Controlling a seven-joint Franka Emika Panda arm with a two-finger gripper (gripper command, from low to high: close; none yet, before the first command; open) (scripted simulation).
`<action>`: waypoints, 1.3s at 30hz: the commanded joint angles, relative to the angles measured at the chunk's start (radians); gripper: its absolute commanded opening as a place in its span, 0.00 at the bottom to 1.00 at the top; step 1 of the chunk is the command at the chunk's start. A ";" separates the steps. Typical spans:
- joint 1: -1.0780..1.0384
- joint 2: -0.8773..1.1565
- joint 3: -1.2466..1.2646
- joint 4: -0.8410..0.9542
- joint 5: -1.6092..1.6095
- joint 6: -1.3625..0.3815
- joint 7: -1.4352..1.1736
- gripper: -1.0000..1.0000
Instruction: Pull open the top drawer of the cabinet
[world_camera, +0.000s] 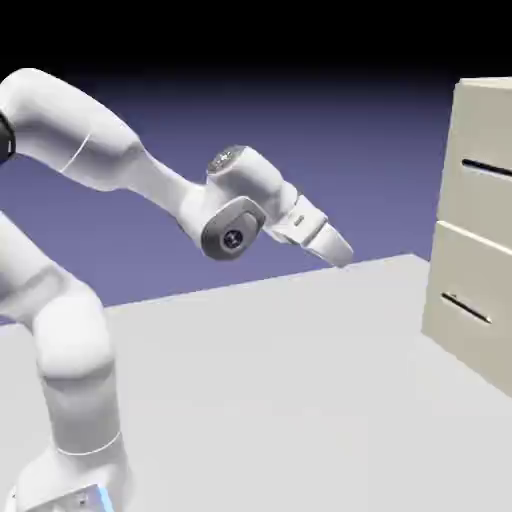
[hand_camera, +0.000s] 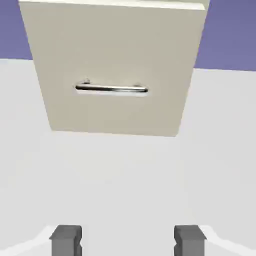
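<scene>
"Where's the top drawer?"

"It's the upper front (world_camera: 488, 195) of the cabinet (world_camera: 475, 235), with its dark bar handle (world_camera: 487, 167) running across it. The lower drawer (world_camera: 475, 305) sits directly beneath, and a pale strip runs along its top edge."

"And the gripper (world_camera: 338, 260)?"

"In front of the cabinet, well apart from it, tilted downward on the end of the arm (world_camera: 240, 190). It's around the level of the lower drawer's top edge in the exterior view."

"Holding anything?"

"No, it's released. In the hand view the two grey fingertips (hand_camera: 66, 241) stand wide apart with only pale table (hand_camera: 115, 190) showing between them."

"What else does that view give?"

"The cabinet's lower front, with its shiny bar (hand_camera: 111, 89) across the middle. Blue-violet backdrop (hand_camera: 230, 35) shows to either side of the cabinet."
</scene>
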 joint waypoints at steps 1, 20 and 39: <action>-0.035 -0.014 0.023 0.023 0.044 -0.006 0.007 0.50; -0.699 -0.270 0.468 0.451 0.870 -0.119 0.134 0.50; -1.363 -0.527 0.913 0.880 1.696 -0.231 0.260 0.50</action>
